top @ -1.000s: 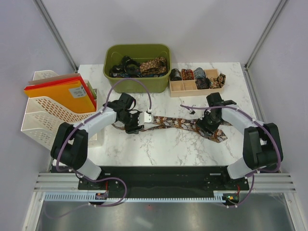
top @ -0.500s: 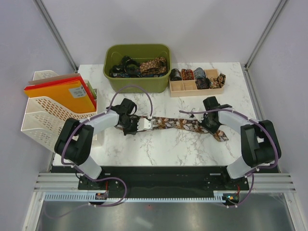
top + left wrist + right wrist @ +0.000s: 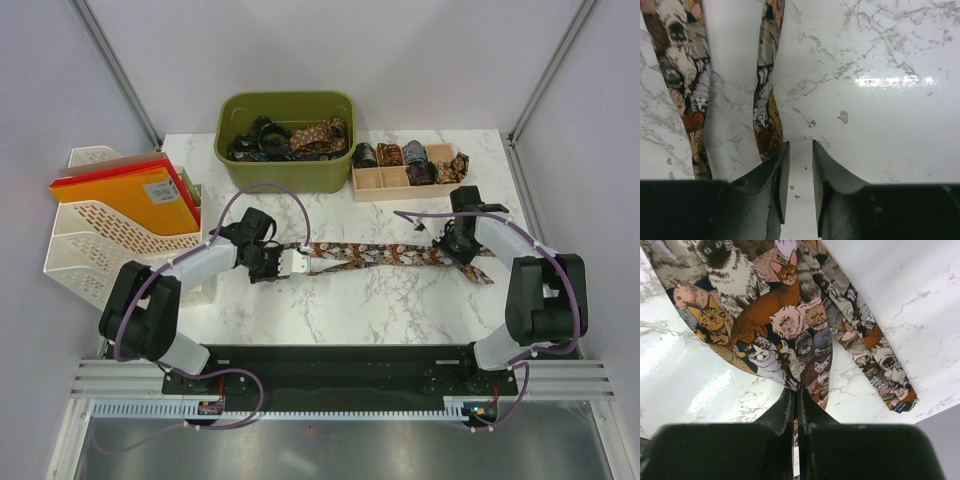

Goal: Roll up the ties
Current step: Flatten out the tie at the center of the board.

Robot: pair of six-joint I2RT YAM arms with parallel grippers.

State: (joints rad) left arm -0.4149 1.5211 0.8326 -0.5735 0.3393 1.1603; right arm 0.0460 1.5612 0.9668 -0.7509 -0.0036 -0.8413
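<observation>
The cat-print necktie point(image 3: 370, 256) now lies pulled straight between the pincers, the right gripper point(image 3: 797, 390) newly clamped on its broad part and the left gripper point(image 3: 799, 145) narrowed to an empty slit beside its thin strand, which suggests it is ready for rolling.

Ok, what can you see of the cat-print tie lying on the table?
The cat-print tie is a long, narrow fabric strip printed with brown, orange and cream cats on dark ground. It lies drawn out left to right on the marble table. The right end effector is shut on it; a narrow part runs beside the left end effector, outside its jaws.
</observation>
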